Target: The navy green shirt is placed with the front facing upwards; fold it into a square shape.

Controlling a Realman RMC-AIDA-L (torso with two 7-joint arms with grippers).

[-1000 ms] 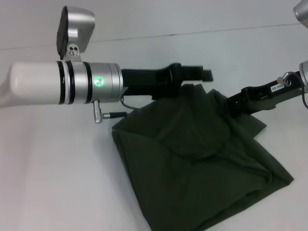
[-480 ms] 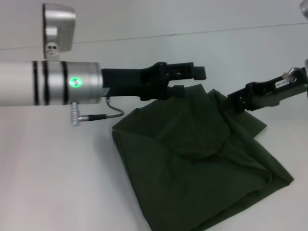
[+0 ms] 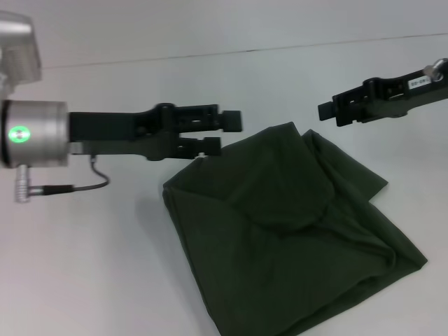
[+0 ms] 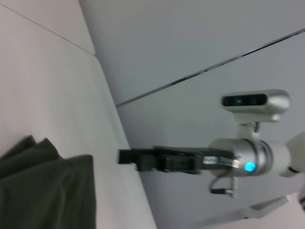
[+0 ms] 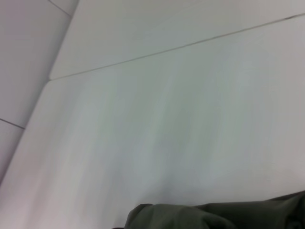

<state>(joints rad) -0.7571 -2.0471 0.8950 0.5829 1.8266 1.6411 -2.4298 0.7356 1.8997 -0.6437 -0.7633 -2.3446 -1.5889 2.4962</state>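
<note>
The navy green shirt (image 3: pixel 294 231) lies folded on the table (image 3: pixel 84 266), ahead of me and toward my right, its near corner running off the bottom of my head view. My left gripper (image 3: pixel 227 131) hangs just left of the shirt's far edge, above the table and not touching the cloth. My right gripper (image 3: pixel 325 110) hangs beyond the shirt's far right corner, apart from it too. Between my two grippers sits the shirt's far corner. Behind everything, the table meets another white tabletop.
</note>
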